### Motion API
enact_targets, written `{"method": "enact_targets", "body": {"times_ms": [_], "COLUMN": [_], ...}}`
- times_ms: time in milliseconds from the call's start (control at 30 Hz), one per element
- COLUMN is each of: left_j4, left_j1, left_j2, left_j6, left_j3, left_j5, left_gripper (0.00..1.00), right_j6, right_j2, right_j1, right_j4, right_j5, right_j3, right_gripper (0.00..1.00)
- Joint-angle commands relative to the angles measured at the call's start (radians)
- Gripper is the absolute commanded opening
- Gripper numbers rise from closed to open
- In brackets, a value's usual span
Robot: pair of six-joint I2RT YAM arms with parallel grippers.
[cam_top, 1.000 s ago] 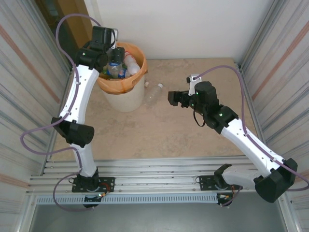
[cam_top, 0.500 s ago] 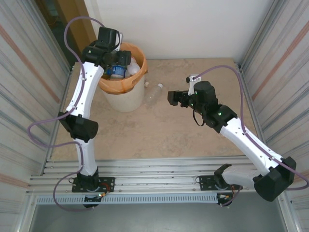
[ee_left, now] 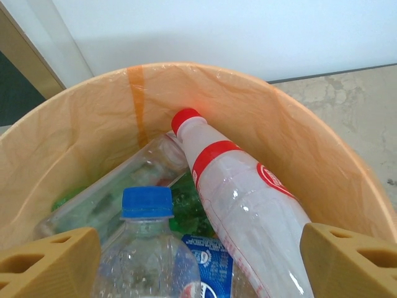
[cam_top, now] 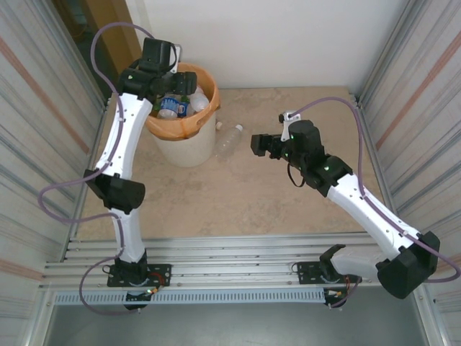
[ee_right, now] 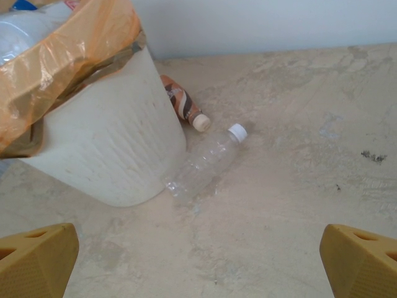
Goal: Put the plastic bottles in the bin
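1. Beige stone-patterned tabletop (cam_top: 238, 202): carries the bin at its far left. Two bottles lie loose on it beside the bin.
2. Round white plastic bin (ee_right: 105, 143) lined with an orange bag: well filled, with bottles heaped close to the rim.
3. Left gripper (ee_left: 200, 257): hangs over the bin mouth, fingers spread wide, pinching nothing. A bottle lies below, between them, apparently clear of both pads.
4. Right gripper (ee_right: 198, 261): hovers high over the table, fingers spread wide and empty, facing the two loose bottles.
5. Clear plastic bottle with a red cap and red band (ee_left: 248, 198): in the bin, leaning on the liner, cap toward the far wall.
6. Clear plastic bottle with a blue cap (ee_left: 149, 248): in the bin, beside the red-capped bottle. Green bottle plastic (ee_left: 186, 208) shows between the two.
7. Clear crushed bottle with a white cap (ee_right: 201, 167): on the table, on its side, base at the bin's foot, cap pointing away.
   - Judged light, thin-walled and slick. It will likely dent under pressure and may roll.
   - Best hold: across the mid-body with a modest squeeze.
8. Copper-brown bottle with a cream cap (ee_right: 183, 102): on the table, tucked against the bin wall behind the white-capped bottle.
   - Judged equally light.
   - The bin side leaves little finger room, so take the cap end, where the neck is stiffer and stands clear.
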Motion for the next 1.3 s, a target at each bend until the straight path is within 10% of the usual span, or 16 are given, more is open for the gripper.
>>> {"method": "enact_targets", "body": {"times_ms": [0,733,1267], "left_j4": [0.063,0.592,0.592], "left_j1": [0.009,-0.23,-0.234], "left_j2": [-0.119,-0.873,-1.055], "left_j6": [-0.028,-0.202,-0.314], "left_j3": [-0.061,-1.039,-1.259], "left_j5": [0.027,-0.14,-0.235], "left_gripper": [0.84,0.99,0.99], "right_j6": [0.073,0.318,0.346], "right_j2": [0.032,0.668,1.048], "right_j1": [-0.01,-0.039,-0.009], "right_j4": [-0.023,-0.145,-0.134], "right_j5": [0.033,-0.044,-0.063], "right_j3": [0.008,0.4,0.733], "right_gripper": [0.98,0.98,0.98]}}
